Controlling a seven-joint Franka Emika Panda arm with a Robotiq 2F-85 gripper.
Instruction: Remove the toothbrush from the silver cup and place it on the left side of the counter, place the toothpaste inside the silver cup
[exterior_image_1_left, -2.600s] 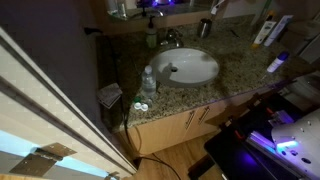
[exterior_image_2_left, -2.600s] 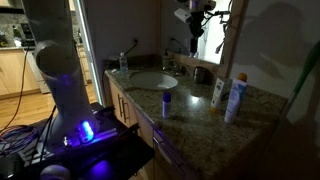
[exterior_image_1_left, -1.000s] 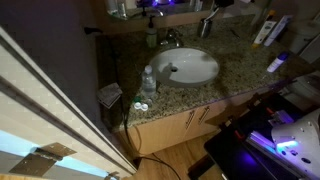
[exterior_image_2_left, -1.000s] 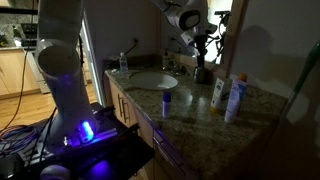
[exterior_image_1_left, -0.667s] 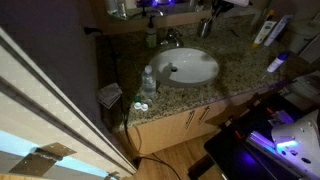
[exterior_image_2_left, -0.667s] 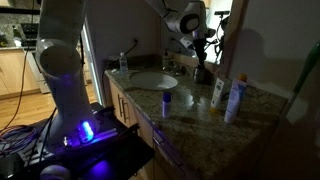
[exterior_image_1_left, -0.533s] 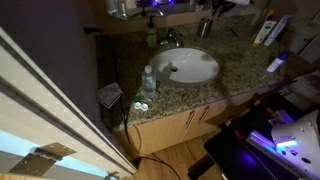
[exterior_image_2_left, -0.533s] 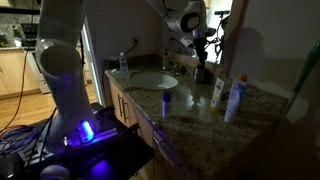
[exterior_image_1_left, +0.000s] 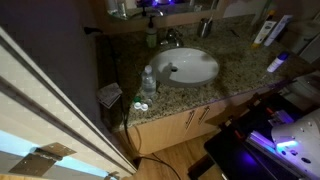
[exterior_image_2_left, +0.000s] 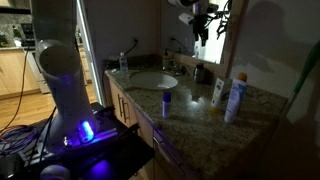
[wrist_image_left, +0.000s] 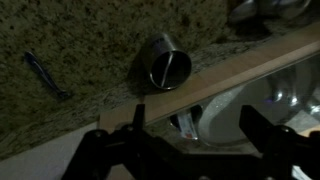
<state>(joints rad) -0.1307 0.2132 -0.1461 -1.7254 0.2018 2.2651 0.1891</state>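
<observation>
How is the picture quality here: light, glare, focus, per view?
Both exterior views are dim, the counter murky; in an exterior view violet light glares at the robot base. Wrist view: dark and grainy, the silver cup catching a glint, the pincer only a soft black silhouette.

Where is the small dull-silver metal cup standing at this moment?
The dull-silver metal cup stands at the back of the speckled granite counter in an exterior view, behind the white oval sink and picture-right of the metal faucet.
</observation>
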